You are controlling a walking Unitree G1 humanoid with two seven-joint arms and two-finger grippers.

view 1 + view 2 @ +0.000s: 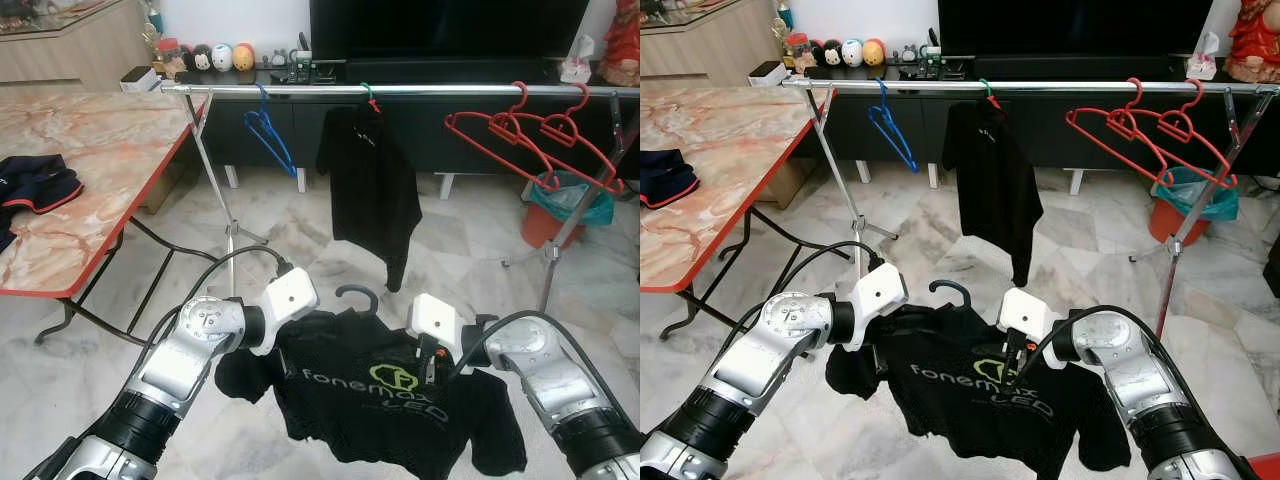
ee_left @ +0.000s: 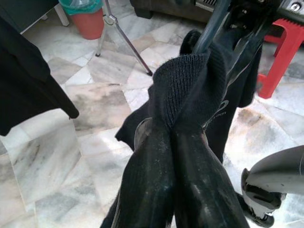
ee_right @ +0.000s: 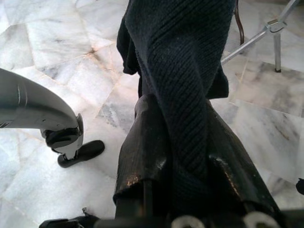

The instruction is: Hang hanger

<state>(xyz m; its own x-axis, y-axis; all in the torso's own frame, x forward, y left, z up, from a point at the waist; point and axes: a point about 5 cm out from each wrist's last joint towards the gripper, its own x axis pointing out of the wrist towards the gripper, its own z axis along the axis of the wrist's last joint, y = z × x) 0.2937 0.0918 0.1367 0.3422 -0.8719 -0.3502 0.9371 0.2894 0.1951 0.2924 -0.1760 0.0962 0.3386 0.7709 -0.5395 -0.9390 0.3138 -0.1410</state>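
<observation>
Hanger [image 1: 357, 294], dressed in a black shirt [image 1: 380, 400], hangs between our 2 claws, well short of the rail [image 1: 400, 90]. Left claw [image 2: 178, 111] and right claw [image 3: 183, 137] each pinch the collar. Soft, light cloth; we judge the stiff hook steers best.
</observation>
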